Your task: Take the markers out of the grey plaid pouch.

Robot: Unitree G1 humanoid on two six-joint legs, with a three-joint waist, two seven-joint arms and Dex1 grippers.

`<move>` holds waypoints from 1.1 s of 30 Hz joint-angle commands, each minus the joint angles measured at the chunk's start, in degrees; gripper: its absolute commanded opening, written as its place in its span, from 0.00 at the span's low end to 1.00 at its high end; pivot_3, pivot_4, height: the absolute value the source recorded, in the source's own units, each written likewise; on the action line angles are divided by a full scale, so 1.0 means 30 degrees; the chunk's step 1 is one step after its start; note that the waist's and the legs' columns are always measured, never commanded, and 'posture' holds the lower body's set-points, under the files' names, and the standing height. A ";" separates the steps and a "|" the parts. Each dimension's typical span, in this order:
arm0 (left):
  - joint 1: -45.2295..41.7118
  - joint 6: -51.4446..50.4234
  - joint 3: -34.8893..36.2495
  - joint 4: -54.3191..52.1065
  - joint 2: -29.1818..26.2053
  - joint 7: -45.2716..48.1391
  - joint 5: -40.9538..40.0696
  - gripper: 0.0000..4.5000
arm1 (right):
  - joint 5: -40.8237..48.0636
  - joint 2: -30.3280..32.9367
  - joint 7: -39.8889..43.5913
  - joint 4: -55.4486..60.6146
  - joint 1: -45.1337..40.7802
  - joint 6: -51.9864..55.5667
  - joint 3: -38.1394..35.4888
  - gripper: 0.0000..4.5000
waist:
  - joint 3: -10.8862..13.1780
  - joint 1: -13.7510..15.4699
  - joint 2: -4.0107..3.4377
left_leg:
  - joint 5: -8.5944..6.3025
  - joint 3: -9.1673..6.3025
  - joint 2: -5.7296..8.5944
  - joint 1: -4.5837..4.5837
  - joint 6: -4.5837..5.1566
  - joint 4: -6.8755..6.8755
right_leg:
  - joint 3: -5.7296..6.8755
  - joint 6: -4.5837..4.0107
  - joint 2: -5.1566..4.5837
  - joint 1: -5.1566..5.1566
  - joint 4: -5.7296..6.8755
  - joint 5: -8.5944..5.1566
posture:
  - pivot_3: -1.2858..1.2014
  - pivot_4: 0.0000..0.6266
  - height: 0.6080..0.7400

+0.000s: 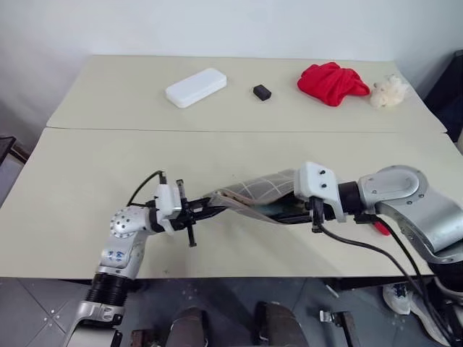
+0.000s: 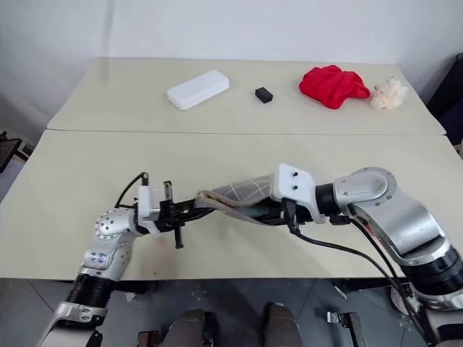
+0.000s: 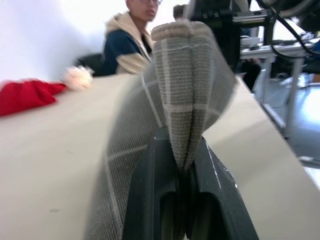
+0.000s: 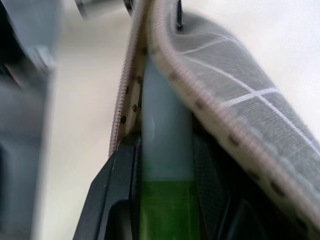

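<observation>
The grey plaid pouch [image 1: 257, 189] is hanging above the near table, between both grippers. Left gripper [image 1: 208, 210] is clamping its left end; right gripper [image 4: 162, 165] is gripping one green marker [image 4: 165, 190] inside its mouth. Far table [image 1: 108, 94]: one white case [image 1: 195, 87], one red cloth [image 1: 331, 82].

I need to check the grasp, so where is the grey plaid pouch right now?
In the head views the grey plaid pouch hangs above the near table, stretched between the left gripper, shut on its end, and the right gripper at its opening.
</observation>
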State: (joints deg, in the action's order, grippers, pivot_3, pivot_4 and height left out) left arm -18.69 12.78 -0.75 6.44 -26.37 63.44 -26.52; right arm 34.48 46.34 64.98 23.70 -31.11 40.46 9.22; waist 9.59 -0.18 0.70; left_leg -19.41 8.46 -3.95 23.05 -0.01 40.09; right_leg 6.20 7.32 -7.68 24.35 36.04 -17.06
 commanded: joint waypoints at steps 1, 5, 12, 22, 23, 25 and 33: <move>0.0764 0.0953 0.0826 0.0452 -0.0801 0.0331 0.0578 0.00 | 0.2592 0.0451 0.1995 -0.0221 0.0140 0.0518 -0.1872 0.24 | 0.0008 0.0027 -0.0015 | 0.0000 -0.0001 0.0001 0.0001 0.0001 -0.0005 | 0.0000 0.0000 0.0000 0.0001 -0.0004 0.0000 | 0.52 0.24 1.00; 0.0725 0.1160 0.0957 0.0826 -0.0825 0.0302 0.0575 0.00 | 0.4188 0.1732 0.2936 0.0249 0.0218 0.2704 -0.1569 0.24 | 0.0012 0.0312 -0.0009 | -0.0007 -0.0012 0.0006 0.0011 0.0012 0.0025 | 0.0007 0.0003 -0.0011 -0.0010 -0.0010 0.0002 | 0.52 0.24 1.00; 0.0522 0.0998 0.1212 0.1131 -0.1202 0.0153 0.0414 0.00 | 0.6540 0.0829 0.1650 0.0919 0.0264 0.3239 -0.2762 0.24 | 0.0012 0.0335 -0.0008 | -0.0007 -0.0008 0.0002 0.0005 0.0011 0.0025 | 0.0001 0.0003 -0.0008 -0.0006 0.0002 0.0002 | 0.52 0.24 1.00; 0.0255 -0.2483 0.1281 -0.0243 -0.1539 0.0220 -0.1305 0.00 | 1.9006 -0.0862 -0.4952 -0.1291 -0.1157 0.6753 -0.6035 0.24 | 0.0012 0.0438 -0.0003 | -0.0007 -0.0018 -0.0004 0.0004 0.0012 0.0025 | 0.0003 0.0000 -0.0007 -0.0011 0.0009 0.0003 | 0.52 0.24 1.00; 0.0237 -0.2477 0.1317 -0.0233 -0.1549 0.0232 -0.1270 0.00 | 1.9524 -0.1015 -0.5732 -0.1598 -0.1207 0.6571 -0.6248 0.24 | 0.0012 0.0455 -0.0003 | -0.0007 -0.0013 -0.0004 0.0005 0.0012 0.0026 | 0.0003 0.0000 -0.0008 -0.0011 0.0010 0.0004 | 0.52 0.24 1.00; 0.0331 -0.2539 0.1485 -0.0088 -0.1728 0.0238 -0.1198 0.00 | 2.0737 -0.0941 -0.6807 -0.2119 -0.1460 0.6421 -0.6736 0.24 | 0.0012 0.0461 -0.0003 | -0.0006 -0.0009 -0.0003 0.0005 0.0011 0.0026 | 0.0003 0.0000 -0.0007 -0.0010 0.0011 0.0004 | 0.52 0.24 1.00; 0.0040 -0.2415 0.1683 0.0043 -0.1338 0.0290 -0.1308 0.00 | 2.6172 -0.3003 -1.3974 -0.4162 -0.0526 0.6237 -0.5541 0.24 | 0.0002 0.0462 0.0011 | -0.0006 -0.0003 -0.0003 0.0004 0.0011 0.0025 | 0.0002 -0.0001 -0.0004 -0.0008 0.0013 0.0004 | 0.52 0.24 1.00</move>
State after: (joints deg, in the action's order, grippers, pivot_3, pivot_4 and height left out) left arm -19.19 5.37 1.66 4.05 -29.76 65.61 -31.59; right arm 109.83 38.37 27.61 11.27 -33.90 60.28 -5.74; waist 9.60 1.21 0.73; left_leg -19.42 8.45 -3.96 23.04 0.02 40.16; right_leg 6.20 7.32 -7.69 24.33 36.09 -17.05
